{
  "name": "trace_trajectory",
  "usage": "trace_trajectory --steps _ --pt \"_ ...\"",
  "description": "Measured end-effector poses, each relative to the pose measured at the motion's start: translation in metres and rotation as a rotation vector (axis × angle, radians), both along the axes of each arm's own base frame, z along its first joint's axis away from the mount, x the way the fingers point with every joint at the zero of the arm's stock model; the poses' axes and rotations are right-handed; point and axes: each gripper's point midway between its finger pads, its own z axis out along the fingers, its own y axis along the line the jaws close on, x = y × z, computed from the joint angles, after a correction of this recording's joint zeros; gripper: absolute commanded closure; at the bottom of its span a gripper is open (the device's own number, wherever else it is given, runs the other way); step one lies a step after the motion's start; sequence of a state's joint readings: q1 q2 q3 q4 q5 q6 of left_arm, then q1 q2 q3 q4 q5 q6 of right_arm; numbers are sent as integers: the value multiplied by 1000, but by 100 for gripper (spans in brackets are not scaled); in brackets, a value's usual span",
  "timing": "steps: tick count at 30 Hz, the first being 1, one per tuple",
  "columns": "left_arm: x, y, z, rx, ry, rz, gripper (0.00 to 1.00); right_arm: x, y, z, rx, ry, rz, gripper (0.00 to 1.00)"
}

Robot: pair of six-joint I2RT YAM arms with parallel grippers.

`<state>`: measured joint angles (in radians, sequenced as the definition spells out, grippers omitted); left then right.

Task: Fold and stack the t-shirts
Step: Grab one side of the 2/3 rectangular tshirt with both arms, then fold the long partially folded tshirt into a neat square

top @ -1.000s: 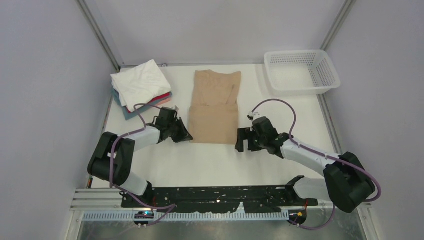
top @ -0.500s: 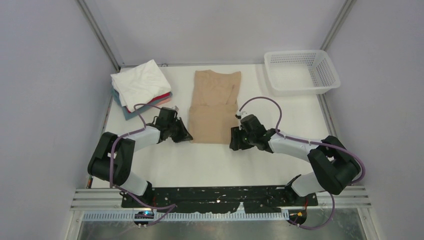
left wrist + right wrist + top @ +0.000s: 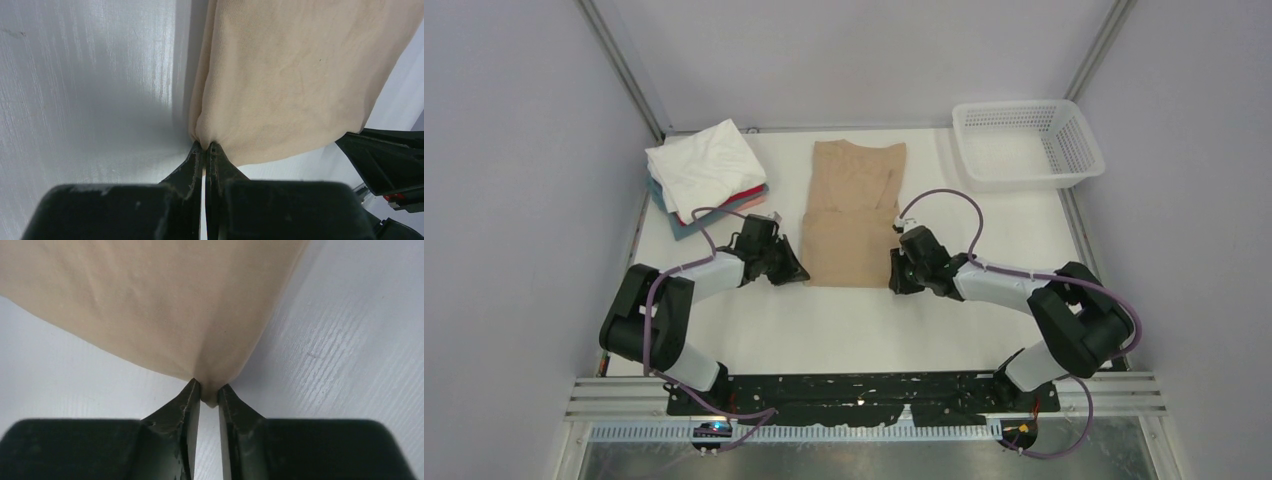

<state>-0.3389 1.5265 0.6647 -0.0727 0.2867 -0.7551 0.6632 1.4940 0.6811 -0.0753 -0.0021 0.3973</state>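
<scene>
A tan t-shirt (image 3: 854, 215) lies folded into a long strip in the middle of the white table (image 3: 844, 325). My left gripper (image 3: 802, 272) is at its near left corner. In the left wrist view that gripper (image 3: 206, 146) is shut on the tan cloth (image 3: 290, 85), which bunches at the tips. My right gripper (image 3: 894, 275) is at the near right corner. Its narrowed jaws (image 3: 209, 390) pinch the corner of the tan cloth (image 3: 150, 305). At the back left sits a stack of folded t-shirts, with white (image 3: 704, 165) over red (image 3: 749, 195) over grey-blue (image 3: 686, 225).
A white plastic mesh basket (image 3: 1027, 143) stands at the back right corner. Grey walls close in the table on three sides. In the left wrist view, part of the right arm (image 3: 395, 160) shows past the shirt's near edge.
The right arm has moved left to the shirt's near right corner, and its jaws have narrowed from wide open onto the cloth. The left arm has not moved.
</scene>
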Motion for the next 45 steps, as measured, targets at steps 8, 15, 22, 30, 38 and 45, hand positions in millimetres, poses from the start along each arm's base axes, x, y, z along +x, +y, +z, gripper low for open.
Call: trace_trajectory --steps 8,15,22,30,38,45 --pt "-13 4 8 -2 -14 -2 100 -17 8 7 26 33 56 94" --pt "-61 6 37 -19 -89 -54 100 -65 23 49 165 71 213 95" --pt "-111 9 91 -86 -233 -163 100 -139 33 93 334 170 480 93" --pt "-144 19 127 -135 -329 -196 100 -181 24 137 456 139 669 93" --pt "-122 20 164 -108 -393 -146 100 -152 15 177 460 -26 596 95" --pt "-75 10 177 -48 -359 -104 100 -97 -2 176 462 -34 395 95"
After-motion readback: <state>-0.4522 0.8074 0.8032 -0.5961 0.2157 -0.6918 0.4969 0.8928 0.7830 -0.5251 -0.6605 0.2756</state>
